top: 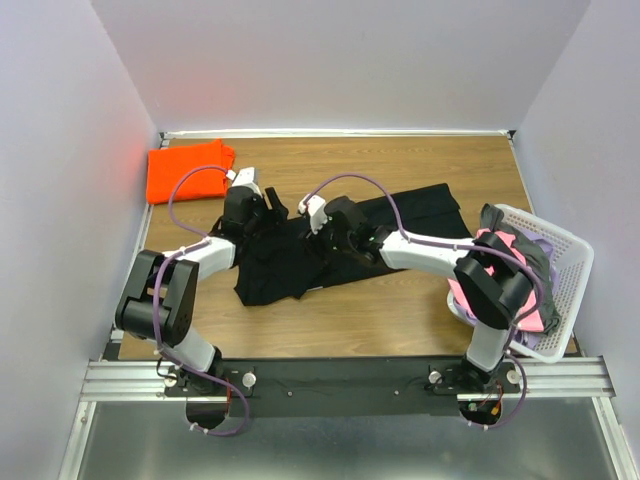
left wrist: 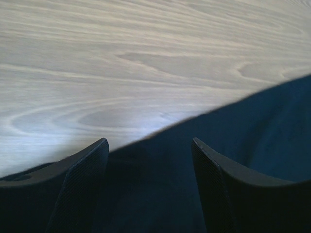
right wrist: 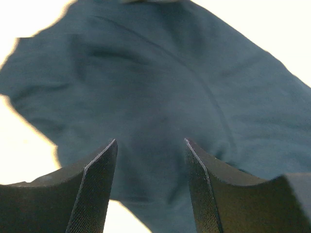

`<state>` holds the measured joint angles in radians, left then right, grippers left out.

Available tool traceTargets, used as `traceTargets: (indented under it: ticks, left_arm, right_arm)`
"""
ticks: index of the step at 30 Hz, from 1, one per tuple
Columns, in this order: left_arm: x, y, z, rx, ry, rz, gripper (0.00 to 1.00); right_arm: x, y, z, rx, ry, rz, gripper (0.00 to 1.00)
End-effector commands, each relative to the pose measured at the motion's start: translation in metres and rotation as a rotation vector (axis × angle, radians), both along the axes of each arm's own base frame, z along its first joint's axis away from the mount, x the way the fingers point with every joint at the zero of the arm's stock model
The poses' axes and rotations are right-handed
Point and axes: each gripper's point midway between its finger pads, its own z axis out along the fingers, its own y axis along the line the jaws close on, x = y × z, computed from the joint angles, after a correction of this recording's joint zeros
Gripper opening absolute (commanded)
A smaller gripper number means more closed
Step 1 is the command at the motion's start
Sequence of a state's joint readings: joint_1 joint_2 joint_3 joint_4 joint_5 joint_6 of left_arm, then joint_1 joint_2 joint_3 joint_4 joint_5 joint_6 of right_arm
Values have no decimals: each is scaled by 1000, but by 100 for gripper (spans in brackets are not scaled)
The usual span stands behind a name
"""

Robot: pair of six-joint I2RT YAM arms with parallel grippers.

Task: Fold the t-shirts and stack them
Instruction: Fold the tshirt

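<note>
Only wrist views show left gripper (left wrist: 149, 141) and right gripper (right wrist: 150, 141) jaws spread, empty, over black t-shirt (top: 285, 270); overhead alone shows orange t-shirt (top: 188, 172) at ten o'clock

Wood-grain desk (top: 400, 310) is filling the middle. White lattice basket (top: 572, 262) is sitting at its right edge, near the right wall. Grey metal rail (top: 350, 378) is running along the near edge. Pale walls (top: 350, 60) are enclosing three sides.

black t-shirt (top: 420, 212): spread, rumpled, centre; orange t-shirt (top: 185, 172): folded, far-left corner
</note>
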<state>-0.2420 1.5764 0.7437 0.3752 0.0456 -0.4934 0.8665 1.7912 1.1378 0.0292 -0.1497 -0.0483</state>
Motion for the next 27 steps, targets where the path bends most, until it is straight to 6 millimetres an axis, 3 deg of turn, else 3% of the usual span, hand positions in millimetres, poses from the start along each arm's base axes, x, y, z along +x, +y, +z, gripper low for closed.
traceTargets:
  ticks: [1,6,10,20,23,24,25,27]
  left_arm:
    - [-16,-18,-5,-20,16,-42,77]
    - [-40,-46,-30,-84,74,-126,77]
    - [-57,-65,-45,-91,109,-161,77]
    - [-60,-76,-73,-73,158,-179,77]
    - [-55,-80,-79,-74,165,-190,77]
    - [-53,-81,-78,-73,160,-191,77]
    - [-46,-84,-73,-72,145,-195,77]
    - [-41,-87,-78,-55,158,-210,77]
  right_arm:
    - [31,-12,-12,12,17,-105,63]
    - [50,-24,-35,1,68,-175,63]
    - [75,-49,-45,-8,82,-314,63]
    - [96,-84,-14,61,16,-535,63]
    - [99,-109,-10,74,17,-666,64]
    - [94,-120,-19,55,31,-700,64]
    - [95,-132,-12,76,30,-753,64]
    - [88,-146,-16,72,46,-795,64]
